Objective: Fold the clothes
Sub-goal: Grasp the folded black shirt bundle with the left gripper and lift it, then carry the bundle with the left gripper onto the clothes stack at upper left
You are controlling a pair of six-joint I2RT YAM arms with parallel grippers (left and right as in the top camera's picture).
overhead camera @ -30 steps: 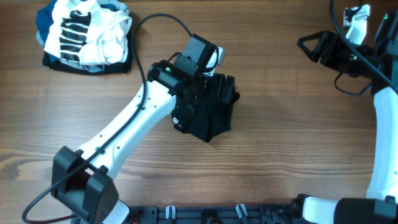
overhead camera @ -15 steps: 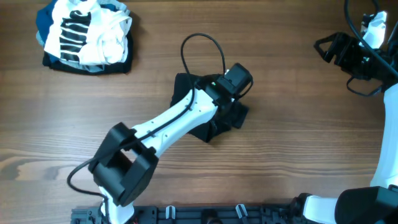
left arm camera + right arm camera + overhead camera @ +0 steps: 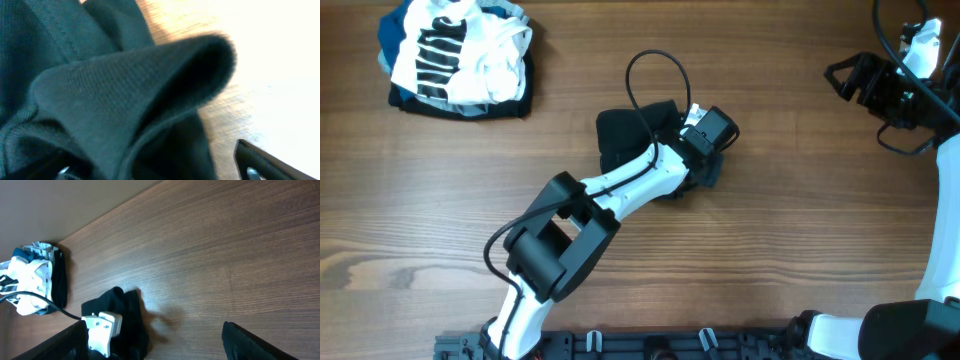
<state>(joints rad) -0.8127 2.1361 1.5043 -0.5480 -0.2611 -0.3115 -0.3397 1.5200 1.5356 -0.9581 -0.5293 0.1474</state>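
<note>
The black garment (image 3: 632, 133) lies crumpled in the middle of the table. My left gripper (image 3: 708, 160) is low over its right edge, with the arm bent across the cloth. In the left wrist view a raised fold of the black garment (image 3: 125, 95) fills the left and middle of the frame and lies between my left gripper's (image 3: 156, 172) wide-apart fingers. The fingers are open and do not pinch the fabric. My right gripper (image 3: 842, 74) is open and empty at the far right, well away from the garment. The garment also shows in the right wrist view (image 3: 127, 315), far beyond my right gripper (image 3: 160, 347).
A pile with a white black-striped garment on blue folded clothing (image 3: 460, 55) sits at the far left corner; it also shows in the right wrist view (image 3: 35, 280). The left arm's cable (image 3: 655, 75) loops above the garment. Bare wooden table (image 3: 800, 230) lies around it.
My left arm has swung right and folded at the elbow, carrying the gripper to the garment's right side. The garment has shifted up and changed shape. The right gripper moved slightly right.
</note>
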